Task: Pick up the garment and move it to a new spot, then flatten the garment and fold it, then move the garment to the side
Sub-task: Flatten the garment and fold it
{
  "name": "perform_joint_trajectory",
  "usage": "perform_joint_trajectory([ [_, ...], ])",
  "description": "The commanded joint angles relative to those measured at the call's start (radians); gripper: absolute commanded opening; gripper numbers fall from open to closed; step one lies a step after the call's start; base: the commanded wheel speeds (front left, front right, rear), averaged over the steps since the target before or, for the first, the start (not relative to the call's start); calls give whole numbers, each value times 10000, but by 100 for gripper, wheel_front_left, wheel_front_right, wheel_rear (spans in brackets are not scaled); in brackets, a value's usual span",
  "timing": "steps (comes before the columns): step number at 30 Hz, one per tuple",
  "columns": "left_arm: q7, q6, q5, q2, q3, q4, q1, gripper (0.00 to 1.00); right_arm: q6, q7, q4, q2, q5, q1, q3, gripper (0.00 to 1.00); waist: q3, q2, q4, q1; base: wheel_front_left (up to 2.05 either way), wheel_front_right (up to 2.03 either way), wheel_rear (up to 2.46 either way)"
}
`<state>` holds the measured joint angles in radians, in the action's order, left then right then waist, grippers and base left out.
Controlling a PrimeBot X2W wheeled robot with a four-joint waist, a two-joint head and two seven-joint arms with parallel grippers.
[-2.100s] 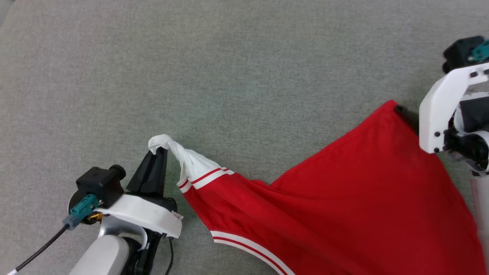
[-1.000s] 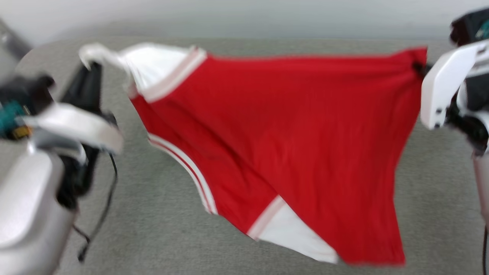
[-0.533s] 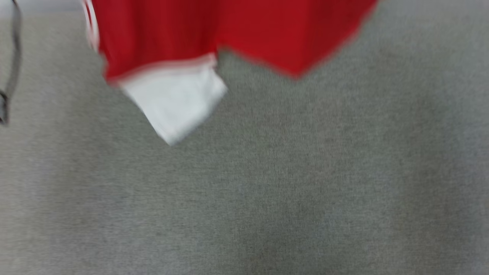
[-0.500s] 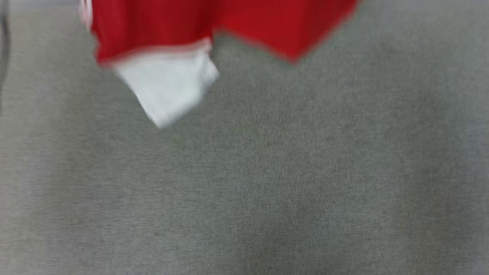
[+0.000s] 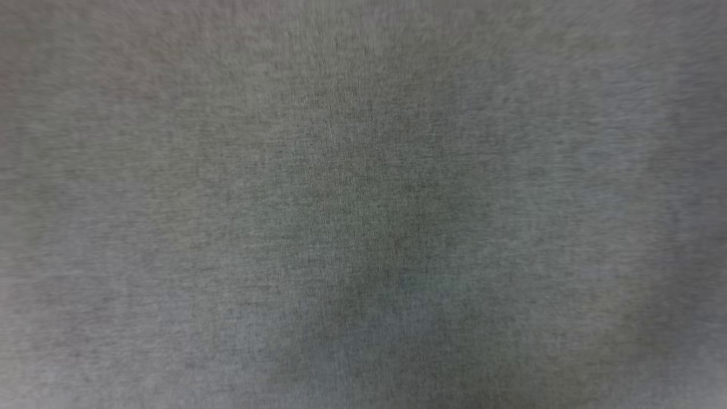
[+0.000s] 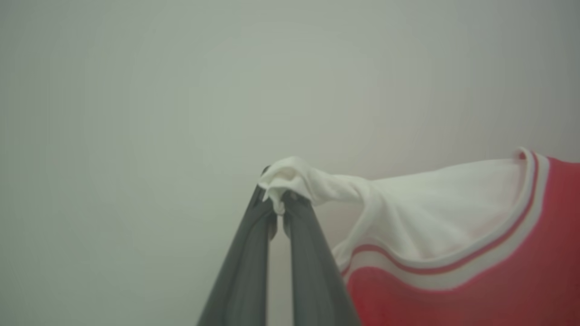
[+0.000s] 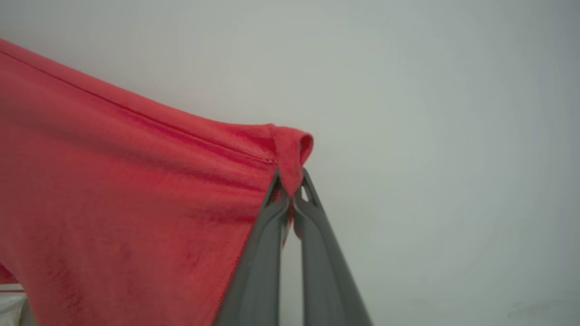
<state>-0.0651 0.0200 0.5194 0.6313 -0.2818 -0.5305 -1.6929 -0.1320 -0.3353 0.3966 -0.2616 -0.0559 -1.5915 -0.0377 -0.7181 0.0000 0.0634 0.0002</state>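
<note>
The left hand (image 6: pixel 277 212) is pinched tight on the red jersey (image 6: pixel 476 280) by its white sleeve; the right hand (image 7: pixel 292 197) clamps a red corner. Likely the moving step; next, lower it flat onto the worktop (image 5: pixel 363 204).

Head view: grey surface (image 5: pixel 170 142) dim, flat-lit and heavily motion-blurred, weave smeared, with a darker patch across its middle. Wrist views — soft, even, diffuse light, slightly hazy, low contrast; the garment (image 6: pixel 453 217) is sharpest at its pinched corners and softer away from them. Shallow fold shadows run just below the garment's top hem; the pale backdrop (image 7: pixel 430 136) behind it is a featureless blur.
</note>
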Motion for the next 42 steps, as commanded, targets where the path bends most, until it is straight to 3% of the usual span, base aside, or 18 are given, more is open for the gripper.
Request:
perform_joint_trajectory([
  [1, -124, 58, 54, -11, 73, -233, -191, 0, 23, 137, 264, -60, 21, -262, 21, 0, -905, 0, -52, -2, 0, 0, 0],
  [9, -730, 451, 402, -268, 38, -1496, 220, 0, 23, 940, 1806, 132, -230, -574, -320, 0, -1304, 0, -110, -2, 0, 0, 0],
  [16, -1347, 820, 887, -593, 9, -2337, 1351, 0, 23, 1368, 2833, 63, -714, 341, -819, 0, -557, 0, -275, -2, 0, 0, 0],
  [20, -1793, 1002, 1269, -776, -141, -2501, 3524, 0, 23, 1433, 2957, -221, -1478, 2200, -1483, 0, 964, 0, -460, -2, 0, 0, 0],
  [26, -1961, 1035, 2033, -849, 132, -2061, 7178, 0, 26, 808, 1797, -734, -2620, 5640, -2031, 0, 3081, 0, -456, -2, 0, 0, 0],
  [31, -1845, 677, 2497, -943, 166, -1088, 10336, 0, 29, -298, 208, -1147, -3094, 8844, -1710, 0, 4456, 0, -502, -2, 0, 0, 0],
  [32, -1845, 677, 2497, -943, 166, -1088, 10336, 0, 29, -298, 208, -1147, -3094, 8844, -1710, 0, 4456, 0, -502, -2, 0, 0, 0],
  [36, -1543, -19, 2750, -953, 167, 274, 12766, 0, 35, -1202, -1219, -1168, -3248, 11458, -1041, 0, 5233, 0, -554, -2, 0, 0, 0],
  [42, -653, -1243, 3211, -777, 222, 2751, 15897, 0, 34, -2391, -3280, -544, -3179, 14790, 157, 0, 5856, 0, -526, -2, 0, 0, 0],
])
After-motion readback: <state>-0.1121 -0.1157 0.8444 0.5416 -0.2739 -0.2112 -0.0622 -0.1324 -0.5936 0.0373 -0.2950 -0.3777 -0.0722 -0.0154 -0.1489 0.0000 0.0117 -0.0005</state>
